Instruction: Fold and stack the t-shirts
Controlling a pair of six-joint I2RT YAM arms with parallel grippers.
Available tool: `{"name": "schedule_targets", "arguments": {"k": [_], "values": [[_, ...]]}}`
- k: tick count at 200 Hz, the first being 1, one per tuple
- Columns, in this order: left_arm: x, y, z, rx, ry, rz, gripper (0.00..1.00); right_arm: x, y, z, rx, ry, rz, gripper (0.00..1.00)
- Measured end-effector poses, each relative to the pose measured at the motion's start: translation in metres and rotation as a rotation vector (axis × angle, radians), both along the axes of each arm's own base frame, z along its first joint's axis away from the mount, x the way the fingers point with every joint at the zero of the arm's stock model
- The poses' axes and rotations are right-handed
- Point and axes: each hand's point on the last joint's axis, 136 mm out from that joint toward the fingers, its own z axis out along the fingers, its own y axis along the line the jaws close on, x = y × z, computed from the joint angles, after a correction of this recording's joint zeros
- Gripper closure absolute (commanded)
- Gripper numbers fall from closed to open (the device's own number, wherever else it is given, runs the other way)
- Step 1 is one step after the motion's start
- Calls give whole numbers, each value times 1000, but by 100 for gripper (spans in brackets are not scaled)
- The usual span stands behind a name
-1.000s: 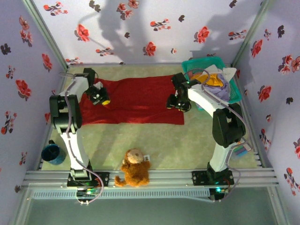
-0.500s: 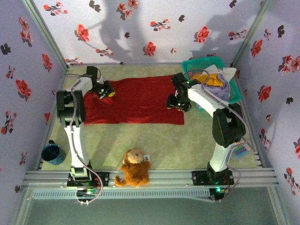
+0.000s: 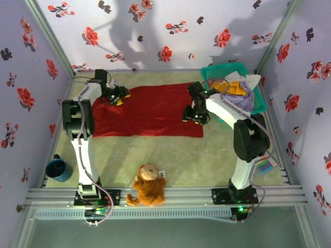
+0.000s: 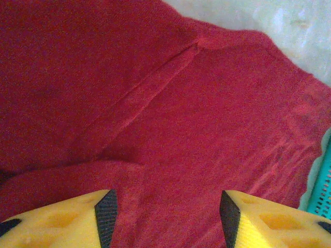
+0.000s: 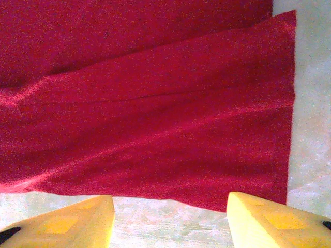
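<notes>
The soft, limp red t-shirt (image 3: 147,111) was spread flat beside the teal basket (image 3: 223,67), judged best pinched at its corners, with the left pincer (image 4: 165,206) farther from that basket and the right pincer (image 5: 170,206) nearer, both parted and empty.

You've got pale lavender walls (image 3: 207,15) printed with red and dark flowers, a mottled cream-green tabletop (image 3: 207,160), an aluminium rail (image 3: 181,192) along its near edge, and grey shadows (image 3: 121,28) on the back wall.
</notes>
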Motion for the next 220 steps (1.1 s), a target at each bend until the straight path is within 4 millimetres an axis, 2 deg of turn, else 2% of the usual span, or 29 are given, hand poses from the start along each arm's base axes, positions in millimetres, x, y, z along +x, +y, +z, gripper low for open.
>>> {"name": "schedule_targets", "arguments": {"k": [27,56,71,85,119,132,144,160,180,192,220], "values": [[-20,17,12,118,-10,1,42,-2,17,-9,23,12,13,40],[-44,39,41,238,-67,8,41,-9,37,-26,25,38,47,41],[-59,50,53,280,-76,16,45,-14,43,-33,20,53,59,41],[-72,60,56,306,-65,24,56,-16,47,-34,21,56,68,44],[-102,83,29,347,54,35,82,-9,53,-27,38,36,72,50],[-114,88,17,354,104,34,92,-6,57,-23,48,24,75,56],[-120,91,9,354,135,36,100,-1,62,-19,56,12,82,66],[-126,91,-1,354,168,32,100,5,72,-18,71,3,88,79],[-133,92,-17,351,213,31,100,11,79,-26,74,3,93,94],[-138,94,-27,347,242,40,100,14,82,-33,68,12,99,98],[-149,103,-45,332,311,67,100,13,81,-49,50,39,100,99]]}}
